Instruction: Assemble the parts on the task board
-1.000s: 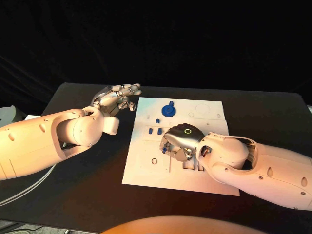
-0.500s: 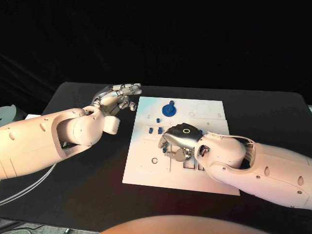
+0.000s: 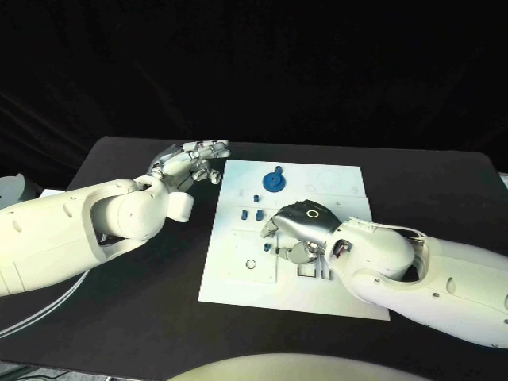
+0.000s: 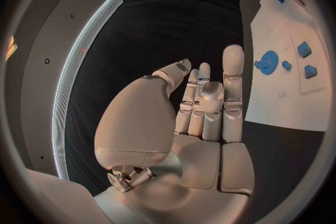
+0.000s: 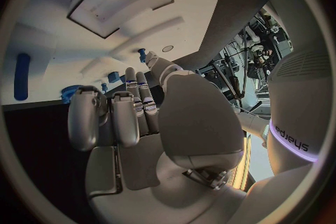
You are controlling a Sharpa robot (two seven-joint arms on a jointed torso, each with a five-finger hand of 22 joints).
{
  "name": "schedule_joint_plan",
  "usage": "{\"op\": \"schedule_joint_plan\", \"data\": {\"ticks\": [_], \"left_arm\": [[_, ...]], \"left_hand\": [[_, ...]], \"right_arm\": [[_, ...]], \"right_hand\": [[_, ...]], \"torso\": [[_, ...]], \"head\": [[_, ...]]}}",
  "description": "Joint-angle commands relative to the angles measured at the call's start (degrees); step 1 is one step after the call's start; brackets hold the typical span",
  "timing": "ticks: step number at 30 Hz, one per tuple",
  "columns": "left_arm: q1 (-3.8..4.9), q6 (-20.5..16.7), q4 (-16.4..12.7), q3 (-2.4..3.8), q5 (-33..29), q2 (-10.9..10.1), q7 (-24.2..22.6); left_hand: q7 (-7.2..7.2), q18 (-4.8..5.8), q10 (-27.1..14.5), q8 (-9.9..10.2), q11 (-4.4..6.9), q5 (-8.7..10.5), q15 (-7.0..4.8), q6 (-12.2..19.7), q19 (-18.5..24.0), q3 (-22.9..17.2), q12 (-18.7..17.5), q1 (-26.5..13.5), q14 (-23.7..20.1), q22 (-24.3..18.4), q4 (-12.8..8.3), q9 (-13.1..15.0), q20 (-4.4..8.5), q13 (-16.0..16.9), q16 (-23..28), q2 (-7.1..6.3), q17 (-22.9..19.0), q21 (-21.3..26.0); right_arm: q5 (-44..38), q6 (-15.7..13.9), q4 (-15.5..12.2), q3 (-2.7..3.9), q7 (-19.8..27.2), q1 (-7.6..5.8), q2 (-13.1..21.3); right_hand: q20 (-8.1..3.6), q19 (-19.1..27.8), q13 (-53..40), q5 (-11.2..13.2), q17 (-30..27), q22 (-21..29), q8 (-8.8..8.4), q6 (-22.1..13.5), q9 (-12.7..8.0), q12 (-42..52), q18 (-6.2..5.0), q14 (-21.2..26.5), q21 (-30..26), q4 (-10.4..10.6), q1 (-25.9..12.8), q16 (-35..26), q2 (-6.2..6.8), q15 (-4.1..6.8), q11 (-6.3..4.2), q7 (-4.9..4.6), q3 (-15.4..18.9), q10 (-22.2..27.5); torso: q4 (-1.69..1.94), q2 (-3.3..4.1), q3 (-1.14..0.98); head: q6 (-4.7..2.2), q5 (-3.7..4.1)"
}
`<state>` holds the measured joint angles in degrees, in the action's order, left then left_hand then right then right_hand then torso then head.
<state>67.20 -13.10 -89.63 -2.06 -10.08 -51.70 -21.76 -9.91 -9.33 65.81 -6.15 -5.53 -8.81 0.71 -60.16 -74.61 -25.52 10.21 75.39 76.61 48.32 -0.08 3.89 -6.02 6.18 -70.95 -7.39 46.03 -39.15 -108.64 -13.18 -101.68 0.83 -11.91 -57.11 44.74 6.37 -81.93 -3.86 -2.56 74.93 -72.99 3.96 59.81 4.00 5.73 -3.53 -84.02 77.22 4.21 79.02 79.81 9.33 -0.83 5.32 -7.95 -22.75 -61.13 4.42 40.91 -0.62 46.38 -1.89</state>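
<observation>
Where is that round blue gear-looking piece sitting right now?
In the head view the blue gear sits near the far edge of the white task board, just beyond the small blue parts and beside the left hand.

My head camera looks down on the tabletop (image 3: pixel 117 317); both wrist cameras sit close behind their hands, sharing the task board (image 3: pixel 288 238) (image 4: pixel 283 95) (image 5: pixel 70 61).

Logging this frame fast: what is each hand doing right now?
Left hand: open, holding nothing, beside the board.
Right hand: over the board; grip cannot be told.
</observation>
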Motion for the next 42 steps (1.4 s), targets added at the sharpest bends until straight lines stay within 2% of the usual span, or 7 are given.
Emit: {"op": "schedule_joint_plan", "data": {"ticks": [1,8,10,12,15,21,42], "left_arm": [[0.02,1.43,-0.07,0.03,0.3,-0.01,0.88],[0.01,2.19,-0.2,0.02,0.41,-0.19,0.98],[0.01,2.48,-0.26,0.02,0.65,-0.24,1.12],[0.01,2.7,-0.3,0.02,0.87,-0.23,1.16],[0.01,3.14,-0.42,0.01,1.08,-0.17,1.14],[0.01,3.44,-0.46,-0.03,1.22,-0.34,1.06],[0.01,3.5,-0.26,-0.13,1.26,-0.55,1.1]], "left_hand": [[-0.07,-0.53,-0.54,0.19,-0.08,-0.3,-0.09,0.37,0.41,0.49,0.3,0.07,-0.34,-0.14,-0.03,-0.07,-0.11,0.06,0.18,0.72,-0.1,0.31],[-0.07,-0.53,-0.61,0.19,-0.09,-0.29,-0.08,0.41,0.39,0.5,0.35,0.12,-0.35,-0.14,-0.07,-0.07,-0.12,0.07,0.18,0.74,-0.15,0.31],[-0.07,-0.53,-0.61,0.19,-0.09,-0.29,-0.08,0.41,0.39,0.5,0.35,0.12,-0.35,-0.14,-0.07,-0.07,-0.12,0.07,0.18,0.74,-0.15,0.31],[-0.07,-0.53,-0.62,0.19,-0.09,-0.29,-0.08,0.41,0.39,0.5,0.36,0.13,-0.37,-0.14,-0.08,-0.07,-0.12,0.07,0.2,0.75,-0.22,0.31],[-0.07,-0.53,-0.62,0.18,-0.09,-0.29,-0.08,0.41,0.39,0.5,0.37,0.14,-0.38,-0.15,-0.09,-0.06,-0.12,0.07,0.22,0.75,-0.27,0.32],[-0.07,-0.53,-0.62,0.18,-0.09,-0.29,-0.08,0.41,0.39,0.5,0.37,0.14,-0.38,-0.15,-0.09,-0.06,-0.12,0.07,0.22,0.75,-0.27,0.32],[-0.05,-0.55,-0.62,0.13,-0.07,-0.28,-0.07,0.37,0.42,0.51,0.49,0.2,-0.41,-0.23,-0.14,-0.04,-0.14,0.1,0.24,0.8,-0.35,0.42]], "right_arm": [[0.99,-2.57,-1.69,0.55,-0.26,-0.36,1.92],[3.54,-1.7,-3.02,1.45,-1.66,-3.27,7.55],[4.44,-0.03,-2.53,1.56,-2.22,-4.6,9.33],[4.94,1.56,-1.89,1.61,-2.44,-5.38,10.43],[5.15,3.72,-0.89,1.63,-2.76,-6.08,11.9],[4.64,4.99,-0.03,1.63,-2.76,-6.43,13.12],[4.26,7.85,1.54,1.39,-0.75,-5.14,10.92]], "right_hand": [[0.01,-0.19,0.0,-0.24,0.14,-0.03,0.22,0.79,0.11,0.55,-0.58,-3.01,-0.09,-0.06,0.74,-0.18,-0.22,0.4,-0.06,0.15,0.07,-0.93],[-0.11,-0.26,0.17,-0.2,-0.02,0.04,-0.05,0.77,0.01,0.66,-0.56,-3.01,-0.16,0.04,0.62,-0.28,0.33,0.47,-0.09,0.6,0.46,-1.27],[-0.06,-0.26,0.29,-0.19,-0.21,0.17,-0.42,-0.05,-0.18,0.28,-0.56,-3.0,-0.28,0.46,-0.27,-0.4,1.53,0.37,-0.02,1.44,1.75,-0.59],[-0.38,-0.2,0.3,-0.06,-0.02,0.34,-0.41,-1.81,-0.38,-0.27,-0.66,-3.09,-0.47,1.24,-1.46,-0.25,2.7,0.99,-0.57,3.82,4.41,0.58],[-1.97,-0.21,0.18,-0.15,0.0,0.56,-0.35,-2.87,-0.22,-0.51,-0.72,-3.26,-0.77,1.98,-0.32,-0.23,2.12,2.17,-1.37,4.6,9.94,1.69],[-2.09,-0.46,0.14,-0.28,-0.55,0.46,-0.15,-2.05,-0.08,-0.09,-0.57,-3.23,-0.79,2.51,1.77,-0.64,0.83,2.52,-1.61,3.98,12.88,1.49],[-1.94,-0.84,0.16,-0.28,-1.05,0.29,0.28,1.46,0.14,1.73,-0.51,-3.34,-0.79,3.57,4.67,-0.93,-3.16,2.41,-2.64,2.99,12.38,-3.97]], "torso": [[-0.1,-0.02,0.03],[-0.12,-0.03,0.12],[-0.11,0.0,0.07],[-0.12,-0.03,0.08],[0.05,-0.02,0.15],[-0.12,0.04,-0.07],[0.09,0.06,0.0]], "head": [[-0.32,0.21],[-1.02,1.17],[-1.2,1.42],[-1.25,1.55],[-1.46,1.89],[-1.61,1.77],[-1.37,1.66]]}}
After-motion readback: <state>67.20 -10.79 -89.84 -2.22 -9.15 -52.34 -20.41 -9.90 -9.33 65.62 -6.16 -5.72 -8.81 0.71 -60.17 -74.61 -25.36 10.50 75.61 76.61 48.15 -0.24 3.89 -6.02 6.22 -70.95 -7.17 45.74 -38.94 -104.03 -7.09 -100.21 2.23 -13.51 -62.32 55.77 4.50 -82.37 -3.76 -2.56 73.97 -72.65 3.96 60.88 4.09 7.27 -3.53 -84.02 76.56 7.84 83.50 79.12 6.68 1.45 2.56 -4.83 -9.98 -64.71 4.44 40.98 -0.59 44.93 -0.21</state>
